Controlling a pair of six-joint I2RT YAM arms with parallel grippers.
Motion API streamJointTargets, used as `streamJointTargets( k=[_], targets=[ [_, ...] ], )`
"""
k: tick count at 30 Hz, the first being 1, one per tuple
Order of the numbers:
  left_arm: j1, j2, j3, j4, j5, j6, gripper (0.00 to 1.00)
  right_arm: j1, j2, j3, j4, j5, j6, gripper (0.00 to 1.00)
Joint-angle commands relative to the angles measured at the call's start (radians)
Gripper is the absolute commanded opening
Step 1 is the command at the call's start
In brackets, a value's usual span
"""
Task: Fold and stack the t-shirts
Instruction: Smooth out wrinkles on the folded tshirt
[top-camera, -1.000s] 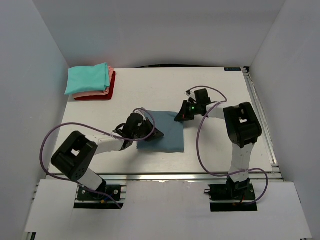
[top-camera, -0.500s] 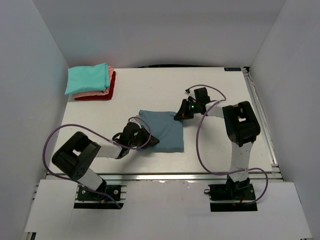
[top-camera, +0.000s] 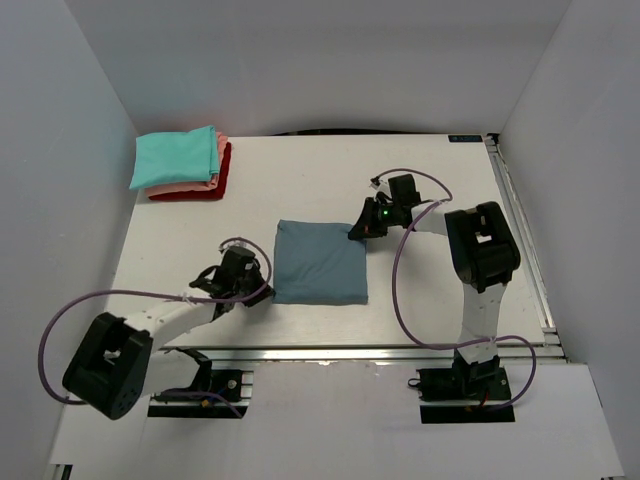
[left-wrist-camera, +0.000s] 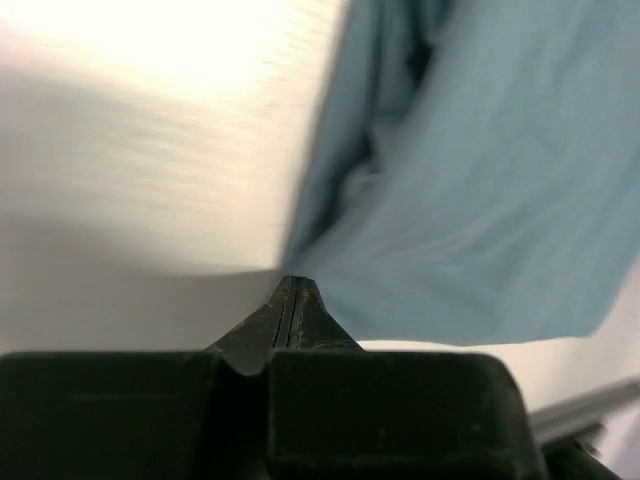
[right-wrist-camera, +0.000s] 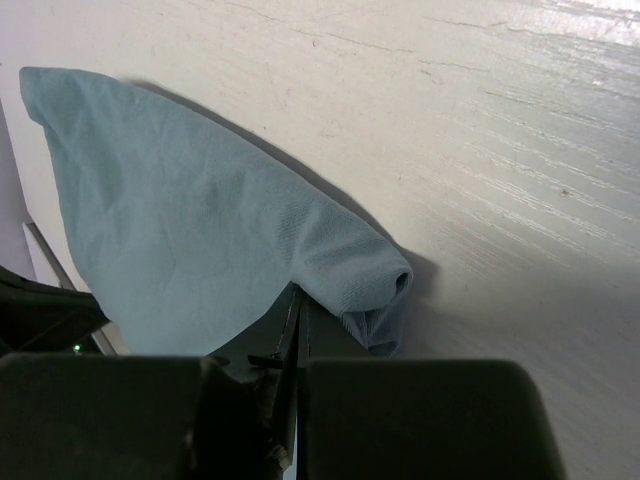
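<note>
T-shirt (top-camera: 320, 262) corner pinched in right hand (top-camera: 356, 235).

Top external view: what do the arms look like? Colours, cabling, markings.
Both match: black boxy joints, white links, black bases on an aluminium rail. A lavender cable loops along the left arm and right arm. Left gripper and right gripper are black, tapering to a wedge. Green light on the right wrist. No readable markings.

No text, label, brand, number or sign can be read.
</note>
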Motion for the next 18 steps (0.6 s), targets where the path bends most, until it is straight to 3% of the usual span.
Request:
streamJointTargets(
  k=[1,2,6,7,10,13,18],
  targets=[
    [0.030,-0.092,0.077,-0.243,-0.142,0.084,0.00,-0.012,-0.005,0.035,0.014,0.029,-0.039,0.00],
    [0.040,-0.110,0.109,-0.319,-0.166,0.097,0.00,-0.010,-0.019,0.038,0.008,0.026,-0.042,0.00],
    [0.138,-0.135,0.297,-0.468,-0.216,0.176,0.20,-0.009,-0.123,0.078,-0.065,0.028,-0.083,0.00],
    [0.149,-0.106,0.373,-0.487,-0.203,0.210,0.30,-0.009,-0.139,0.093,-0.094,0.034,-0.097,0.03],
    [0.160,-0.010,0.505,-0.530,-0.164,0.279,0.43,-0.007,-0.220,0.129,-0.179,0.064,-0.148,0.39],
    [0.163,0.068,0.538,-0.501,-0.135,0.324,0.54,-0.010,-0.315,0.129,-0.236,0.126,-0.182,0.58],
    [0.172,0.162,0.495,-0.369,-0.031,0.376,0.72,-0.016,-0.470,0.054,-0.282,0.154,-0.185,0.62]
  ],
)
